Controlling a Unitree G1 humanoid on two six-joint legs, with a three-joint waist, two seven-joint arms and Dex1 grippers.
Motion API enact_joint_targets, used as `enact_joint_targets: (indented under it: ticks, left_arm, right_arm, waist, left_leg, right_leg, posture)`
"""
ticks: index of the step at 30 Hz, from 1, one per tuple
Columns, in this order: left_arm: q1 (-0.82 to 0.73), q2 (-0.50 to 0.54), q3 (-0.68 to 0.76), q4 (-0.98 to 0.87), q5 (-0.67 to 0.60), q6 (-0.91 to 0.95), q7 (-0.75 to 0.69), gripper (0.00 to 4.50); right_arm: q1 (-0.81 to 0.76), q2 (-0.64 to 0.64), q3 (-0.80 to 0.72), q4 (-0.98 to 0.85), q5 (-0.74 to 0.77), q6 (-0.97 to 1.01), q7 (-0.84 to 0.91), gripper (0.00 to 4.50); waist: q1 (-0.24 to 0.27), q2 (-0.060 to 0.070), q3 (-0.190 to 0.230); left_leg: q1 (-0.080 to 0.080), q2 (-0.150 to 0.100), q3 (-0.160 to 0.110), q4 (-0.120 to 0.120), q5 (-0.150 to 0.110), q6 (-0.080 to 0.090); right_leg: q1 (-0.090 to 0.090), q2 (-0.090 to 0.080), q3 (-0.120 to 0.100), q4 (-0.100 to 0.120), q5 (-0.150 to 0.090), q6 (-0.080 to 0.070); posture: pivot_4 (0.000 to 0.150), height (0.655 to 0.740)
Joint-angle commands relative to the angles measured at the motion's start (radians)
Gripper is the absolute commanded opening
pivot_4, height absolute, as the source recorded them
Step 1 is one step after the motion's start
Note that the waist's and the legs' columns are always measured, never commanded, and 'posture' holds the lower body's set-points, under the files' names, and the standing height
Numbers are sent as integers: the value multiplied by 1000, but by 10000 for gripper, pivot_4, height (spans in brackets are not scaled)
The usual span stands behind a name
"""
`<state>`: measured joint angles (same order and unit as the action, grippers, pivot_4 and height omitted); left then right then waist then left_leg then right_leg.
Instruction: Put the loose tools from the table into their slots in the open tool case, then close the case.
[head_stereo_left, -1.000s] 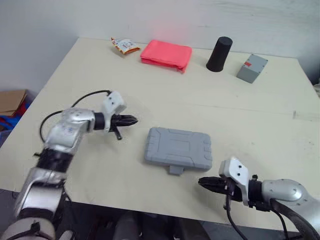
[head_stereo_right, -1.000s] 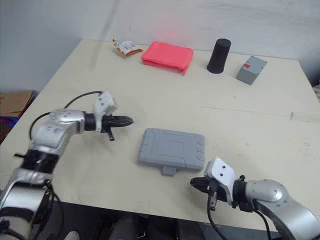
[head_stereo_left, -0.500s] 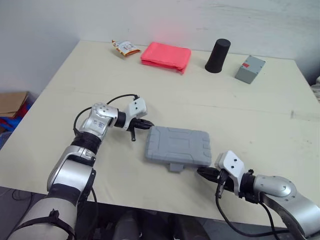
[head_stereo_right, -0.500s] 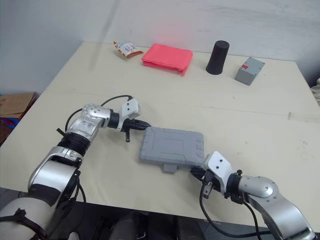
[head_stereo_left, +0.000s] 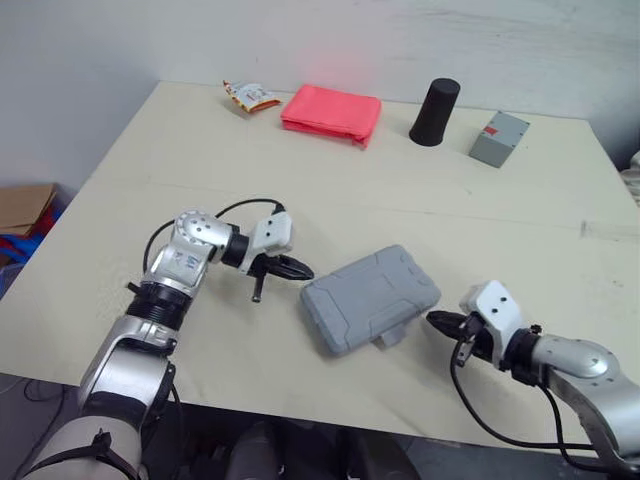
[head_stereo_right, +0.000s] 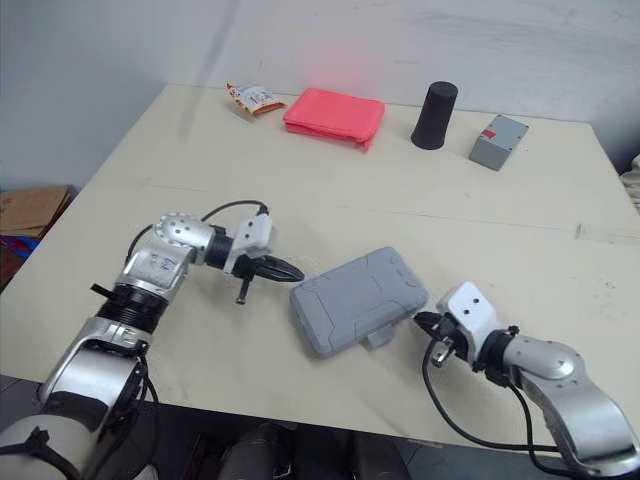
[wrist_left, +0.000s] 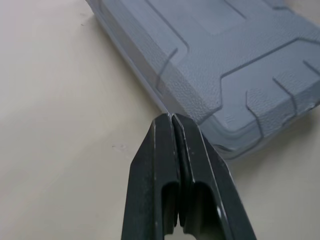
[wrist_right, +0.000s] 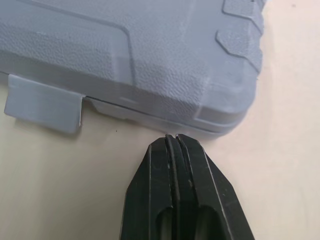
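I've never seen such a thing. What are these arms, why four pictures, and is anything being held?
These are a humanoid robot's arms, each ending in a black two-fingered gripper. The wide pictures come from cameras on its head; the close-ups from cameras on its wrists. The left gripper and right gripper are shut, holding nothing, each near a corner of the closed grey tool case on the table. Farther back lie a snack packet, a pink cloth, a black cylinder and a grey box.

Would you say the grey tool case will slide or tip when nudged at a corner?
Lying flat and low on the smooth table, the grey tool case likely slides and swivels rather than tips. Its moulded shell looks rigid, so it shouldn't flex.
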<state>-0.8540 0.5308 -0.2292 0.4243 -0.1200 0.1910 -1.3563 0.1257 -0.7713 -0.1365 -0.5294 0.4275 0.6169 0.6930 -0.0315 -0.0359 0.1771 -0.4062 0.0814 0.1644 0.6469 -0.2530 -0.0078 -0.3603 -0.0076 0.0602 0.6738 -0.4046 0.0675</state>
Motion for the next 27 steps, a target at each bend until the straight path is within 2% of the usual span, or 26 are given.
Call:
enact_joint_targets:
  ticks: [1,6,10,12,17,27]
  left_arm:
    - [-40,-11,9,-128,-61,89,-30,195]
    - [-69,-118,-72,-128,1,88,32,195]
    - [-82,-172,-146,-23,92,20,92,195]
    - [-77,-186,-191,41,152,-49,123,195]
    - [-74,-206,-234,87,215,-154,162,195]
    - [-49,-221,-262,89,225,-228,139,195]
  right_arm:
    - [37,-13,-54,-132,128,67,51,0]
    - [26,10,26,-189,126,129,-6,0]
    - [12,36,92,-188,81,162,-76,0]
    - [12,53,112,-182,61,170,-111,0]
    - [3,95,149,-169,23,169,-170,0]
    - [-43,193,204,-137,-20,164,-241,0]
  waist:
    - [1,0,0]
    - [2,0,0]
    - [-4,0,0]
    - [-6,0,0]
    - [-3,0,-1]
    - [-8,-1,-3]
  left_leg:
    - [0,0,0,0,0,0]
    - [1,-1,-1,1,0,0]
    - [0,0,-1,1,0,0]
    - [1,0,-1,1,0,0]
    - [2,0,-1,2,0,0]
    - [4,0,-1,2,0,0]
  right_leg:
    - [0,0,0,0,0,0]
    - [3,0,-1,-1,0,0]
    - [1,0,1,0,0,0]
    - [1,1,1,1,0,0]
    - [3,0,1,1,0,0]
    - [3,0,1,2,0,0]
  posture:
    - [1500,7348]
    - [1500,7348]
    - [1500,7348]
    - [1500,7348]
    - [1500,7348]
    - [1500,7348]
